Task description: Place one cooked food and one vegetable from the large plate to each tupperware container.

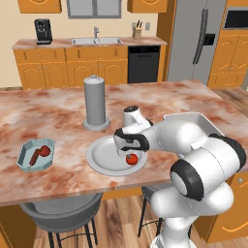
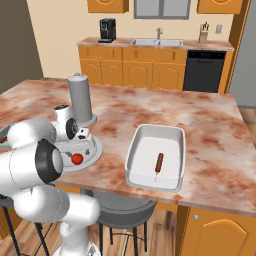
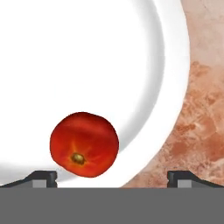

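Nearest me, my fingertips (image 3: pixel 43 177) stand spread wide apart over the tomato (image 3: pixel 84 144), which lies at six o'clock on the large plate (image 3: pixel 166 65), because it seems I must straddle it before closing.

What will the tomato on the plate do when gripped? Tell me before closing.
The tomato is round and glossy, so it may roll or slip sideways. It sits off-centre between the open fingertips, likely nudged first by one. The large plate has a raised rim that should stop it.
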